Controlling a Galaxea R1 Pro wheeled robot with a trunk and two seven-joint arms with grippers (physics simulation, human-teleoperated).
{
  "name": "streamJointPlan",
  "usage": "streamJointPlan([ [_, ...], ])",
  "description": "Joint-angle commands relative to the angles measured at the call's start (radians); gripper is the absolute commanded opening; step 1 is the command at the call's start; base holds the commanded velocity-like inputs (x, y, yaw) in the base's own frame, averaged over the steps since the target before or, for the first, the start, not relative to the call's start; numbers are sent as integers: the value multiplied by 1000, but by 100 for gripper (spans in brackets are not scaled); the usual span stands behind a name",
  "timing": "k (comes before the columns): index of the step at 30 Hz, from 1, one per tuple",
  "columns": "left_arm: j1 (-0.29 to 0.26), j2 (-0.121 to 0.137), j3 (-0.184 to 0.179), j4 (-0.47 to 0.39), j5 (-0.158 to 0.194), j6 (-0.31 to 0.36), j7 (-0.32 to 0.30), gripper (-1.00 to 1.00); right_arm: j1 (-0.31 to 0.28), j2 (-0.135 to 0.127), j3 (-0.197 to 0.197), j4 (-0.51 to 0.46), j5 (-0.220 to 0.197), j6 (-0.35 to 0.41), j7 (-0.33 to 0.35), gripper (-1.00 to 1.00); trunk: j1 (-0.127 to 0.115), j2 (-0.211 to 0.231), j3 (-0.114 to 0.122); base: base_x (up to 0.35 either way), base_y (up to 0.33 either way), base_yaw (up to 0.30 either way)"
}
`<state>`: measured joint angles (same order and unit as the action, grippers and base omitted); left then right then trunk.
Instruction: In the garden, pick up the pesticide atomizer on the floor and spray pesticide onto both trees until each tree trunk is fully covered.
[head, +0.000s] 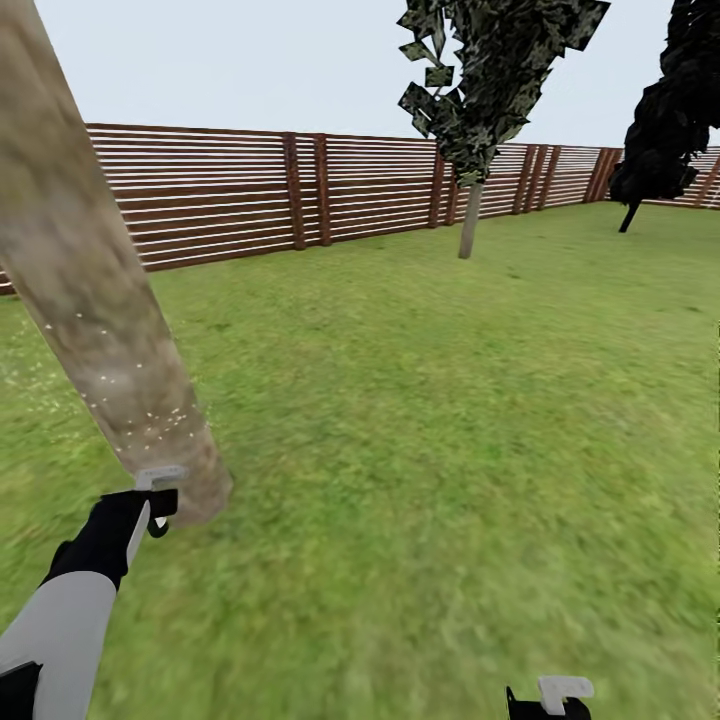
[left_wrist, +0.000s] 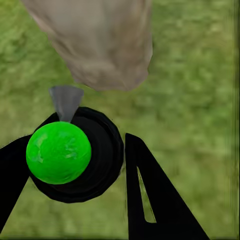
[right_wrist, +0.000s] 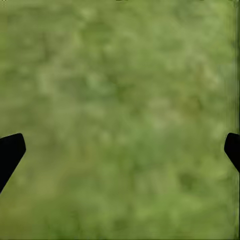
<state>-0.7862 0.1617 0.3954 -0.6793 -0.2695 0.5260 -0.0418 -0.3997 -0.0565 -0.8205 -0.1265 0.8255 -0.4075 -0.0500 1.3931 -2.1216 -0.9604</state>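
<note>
A thick, mottled grey-brown tree trunk (head: 95, 300) rises at the left of the head view, with whitish pesticide specks (head: 150, 418) on its lower bark. My left gripper (head: 150, 505) is right at the trunk's base, shut on the pesticide atomizer (head: 160, 477). In the left wrist view the atomizer (left_wrist: 59, 152) shows a bright green body in a black ring between my left gripper's (left_wrist: 75, 137) fingers, its grey nozzle aimed at the trunk (left_wrist: 100, 45). A second tree (head: 468, 220) stands far off by the fence. My right gripper (head: 550, 700) hangs open and empty over grass (right_wrist: 122, 145).
A brown slatted fence (head: 230, 190) closes the lawn at the back. A dark conifer (head: 665, 110) stands at the far right. Open grass floor (head: 430, 430) stretches between the near trunk and the far tree. A few pale specks lie on the grass left of the trunk.
</note>
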Motion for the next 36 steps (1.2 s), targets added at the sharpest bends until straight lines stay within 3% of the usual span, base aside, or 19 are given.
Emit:
streamJointPlan([
  [1, -1, -1, 3, -2, -7, 5, -4, -100, -1, 0, -6, 2, 11, -4, -5, 100, 0, 0, -1, 113, -259, 36],
  [3, -1, 0, 5, -1, -7, -1, -4, -100, -1, 0, -6, 2, 11, -4, -6, 100, 0, 0, -1, 221, -184, 168],
  [4, -1, 10, 7, -12, -7, -35, -10, -100, -1, 0, -6, 2, 11, -4, -7, 100, 0, 0, -1, 95, -34, 268],
  [5, -1, 11, 6, -69, -7, -34, -16, -100, -1, -1, -6, 2, 11, -4, -7, 100, 0, 0, -1, 31, -11, 274],
  [7, -11, 9, -3, -179, -9, 52, -18, -100, -1, -1, -6, 2, 11, -4, -7, 100, 0, 0, -1, 10, -3, 276],
  [9, -24, 9, -9, -225, -11, 155, -21, -100, -1, -2, -6, 2, 11, -4, -7, 100, 0, 0, -1, 2, -1, 276],
  [10, -46, 9, -10, -239, -11, 176, -21, -100, -1, -1, -6, 2, 11, -4, -6, 100, 0, 0, -1, 0, 0, 276],
  [14, -77, 7, -10, -255, -13, 191, -21, -100, -2, -1, -6, 2, 11, -4, -6, 100, 0, 0, -1, 0, 0, 249],
  [16, -79, 5, -27, -294, -13, 193, -21, -100, -1, -2, -6, 2, 11, -4, -5, 100, 0, 0, -1, 153, -95, 41],
  [19, -78, 5, -64, -305, -16, 194, -17, -100, -1, -2, -6, 2, 11, -4, -6, 100, 0, 0, -1, 226, -151, 7],
  [36, -70, 5, -67, -304, -16, 195, -17, -100, -1, -2, -7, 2, 11, -4, -5, 100, 0, 0, -1, 140, -236, 0],
])
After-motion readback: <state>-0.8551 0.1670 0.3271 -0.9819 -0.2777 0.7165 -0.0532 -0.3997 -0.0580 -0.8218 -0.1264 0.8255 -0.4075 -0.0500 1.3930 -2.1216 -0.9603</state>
